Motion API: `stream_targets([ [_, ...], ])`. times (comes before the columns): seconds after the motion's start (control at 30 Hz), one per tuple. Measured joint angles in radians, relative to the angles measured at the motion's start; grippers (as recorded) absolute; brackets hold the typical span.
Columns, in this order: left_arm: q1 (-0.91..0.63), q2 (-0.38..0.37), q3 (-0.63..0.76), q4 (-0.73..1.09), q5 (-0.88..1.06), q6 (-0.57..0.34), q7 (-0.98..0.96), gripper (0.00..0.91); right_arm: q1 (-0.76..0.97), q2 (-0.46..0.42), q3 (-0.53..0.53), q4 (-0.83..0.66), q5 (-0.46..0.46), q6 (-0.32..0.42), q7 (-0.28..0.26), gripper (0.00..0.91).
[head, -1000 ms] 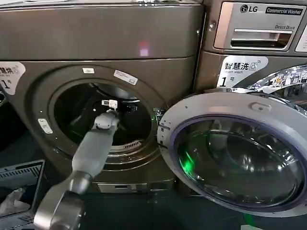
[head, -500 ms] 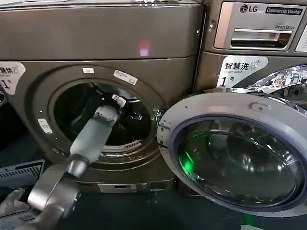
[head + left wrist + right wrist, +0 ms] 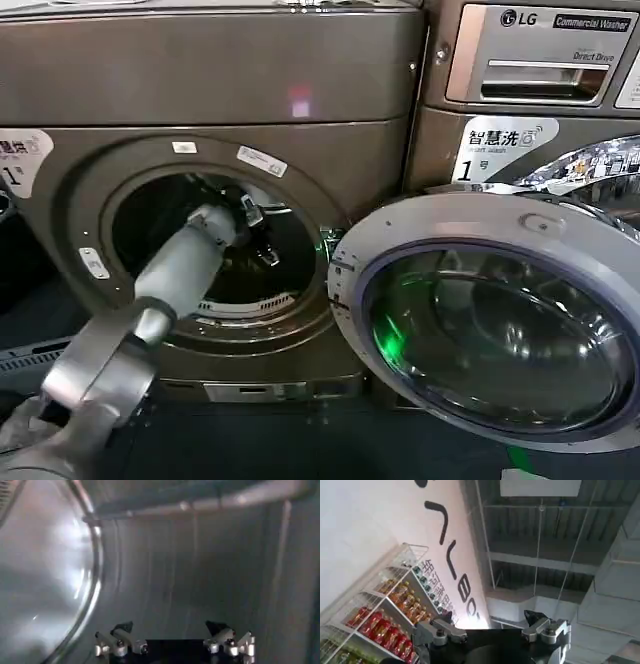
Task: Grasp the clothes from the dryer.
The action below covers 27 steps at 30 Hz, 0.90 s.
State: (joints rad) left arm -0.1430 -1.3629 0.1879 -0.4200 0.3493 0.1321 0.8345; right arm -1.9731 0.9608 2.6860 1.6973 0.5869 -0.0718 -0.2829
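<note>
The dryer (image 3: 220, 80) is the bronze-grey machine with its round porthole (image 3: 215, 245) open. My left arm reaches through the porthole, and my left gripper (image 3: 262, 238) is inside the dark drum. In the left wrist view the left gripper (image 3: 167, 627) is open, with only the bare ribbed drum wall (image 3: 190, 570) between its fingers. The clothes are out of view. My right gripper (image 3: 487, 615) is open and empty, pointing up at a ceiling and a wall away from the dryer.
The dryer's round glass door (image 3: 500, 320) hangs open to the right of the porthole, in front of the LG washer (image 3: 540, 60). A grey basket edge (image 3: 20, 355) sits at the lower left. A shelf of bottles (image 3: 385, 615) stands beside the right arm.
My left arm has pushed deeper into the drum. Its elbow has swung left and up, and the gripper has turned to the right inside the porthole.
</note>
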Motion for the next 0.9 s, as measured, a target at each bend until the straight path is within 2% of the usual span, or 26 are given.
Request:
stream_targets([
  [0.37,-0.040,-0.007,0.114,0.058,0.209,-0.079,0.085,0.907,0.012,0.002,-0.011,0.001,-0.002,0.001,0.000,0.907],
  [0.9,-0.075,-0.001,0.235,0.108,0.412,-0.123,0.138,0.907,0.038,0.001,-0.034,0.005,-0.015,0.003,-0.001,0.907],
])
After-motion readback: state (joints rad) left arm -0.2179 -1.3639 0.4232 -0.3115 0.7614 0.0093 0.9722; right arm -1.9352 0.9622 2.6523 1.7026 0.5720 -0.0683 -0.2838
